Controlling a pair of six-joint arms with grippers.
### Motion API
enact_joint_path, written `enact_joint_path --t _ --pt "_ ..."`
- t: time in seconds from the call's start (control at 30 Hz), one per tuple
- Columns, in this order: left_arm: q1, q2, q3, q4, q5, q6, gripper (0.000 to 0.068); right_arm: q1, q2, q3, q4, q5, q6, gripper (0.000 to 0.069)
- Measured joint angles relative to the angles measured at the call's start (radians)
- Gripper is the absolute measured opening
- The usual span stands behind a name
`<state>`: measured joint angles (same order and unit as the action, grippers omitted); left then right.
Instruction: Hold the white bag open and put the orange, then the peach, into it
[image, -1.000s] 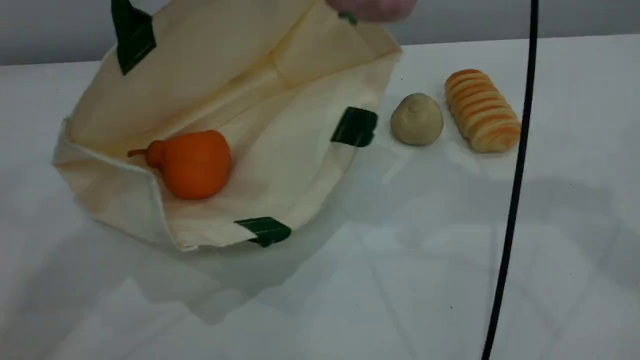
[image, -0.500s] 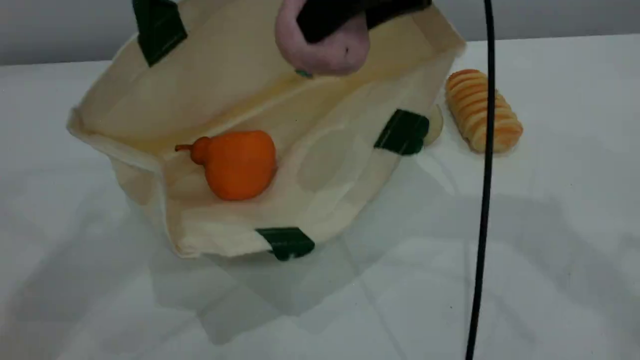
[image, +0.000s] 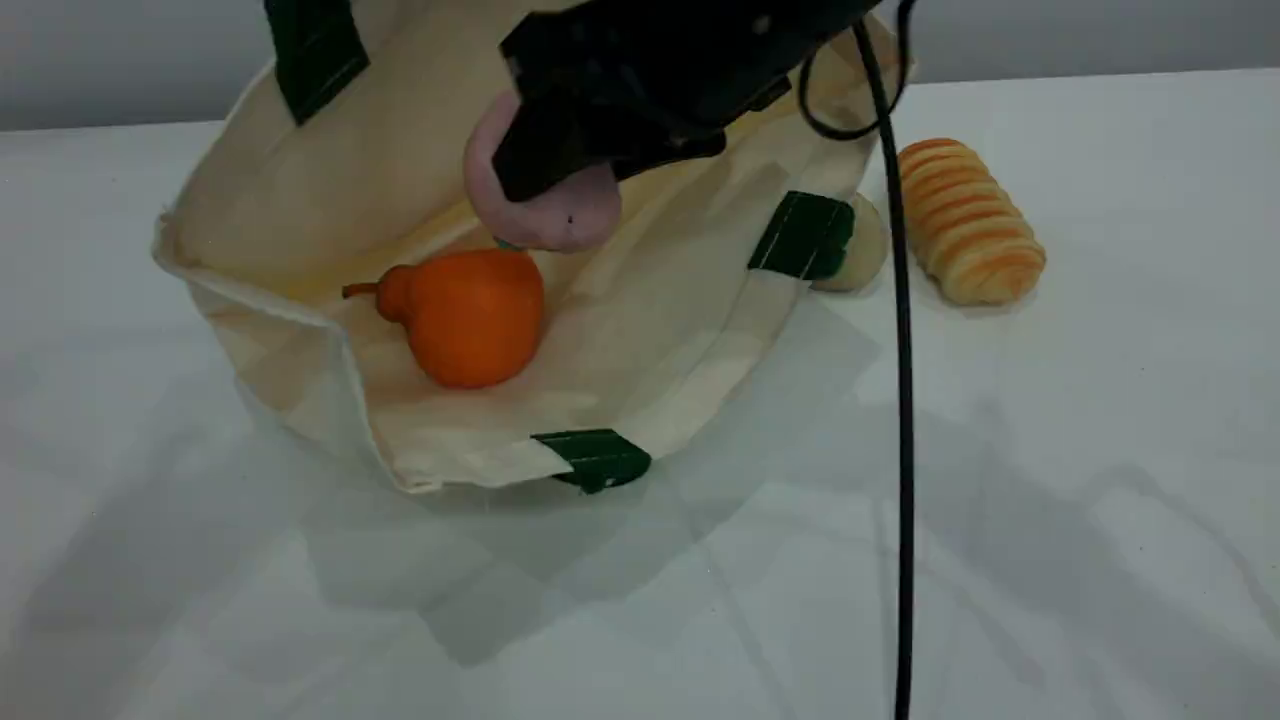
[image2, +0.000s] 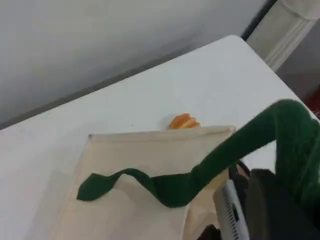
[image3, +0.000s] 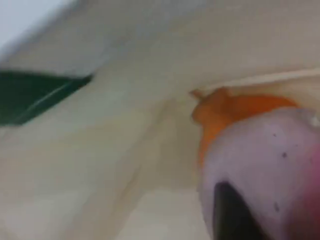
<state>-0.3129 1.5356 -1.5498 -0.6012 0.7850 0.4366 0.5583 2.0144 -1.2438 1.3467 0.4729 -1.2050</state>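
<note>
soft light, faint shadows; peach blurred

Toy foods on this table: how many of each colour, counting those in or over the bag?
Orange: 1, the orange, lying in the white bag.
Pink: 1, the peach, over the bag.
Beige: 1, the lump.
Orange-striped: 1, the bread roll.
Total: 4.

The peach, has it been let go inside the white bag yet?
No, the right gripper holds the peach over the orange, which lies in the white bag.

matt cloth bag, smooth table
</note>
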Motion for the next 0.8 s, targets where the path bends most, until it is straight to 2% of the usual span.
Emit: enact_joint_path --t 0.13,0.27,0.33,0.5,0.57,0.8 --pt "0.000 0.000 0.000 0.000 0.000 0.000 0.0072 0.002 0.000 0.000 0.076 -0.079 -0.080 0.0298" --pt "0.000 0.000 0.000 -0.001 0.001 0.000 0.0072 0.001 0.000 0.000 0.155 -0.074 -0.166 0.0303" --pt "0.000 0.000 0.000 -0.001 0.001 0.000 0.0072 0.001 0.000 0.000 0.190 -0.058 -0.192 0.0363" --pt "0.000 0.000 0.000 -0.001 0.002 0.000 0.0072 0.000 0.000 0.000 0.199 -0.031 -0.199 0.0562" --pt "0.000 0.000 0.000 -0.001 0.002 0.000 0.0072 0.000 0.000 0.000 0.195 -0.009 -0.196 0.0598" --pt "0.000 0.000 0.000 0.000 0.003 0.003 0.0072 -0.005 -0.007 0.000 0.170 0.009 -0.186 0.0581"
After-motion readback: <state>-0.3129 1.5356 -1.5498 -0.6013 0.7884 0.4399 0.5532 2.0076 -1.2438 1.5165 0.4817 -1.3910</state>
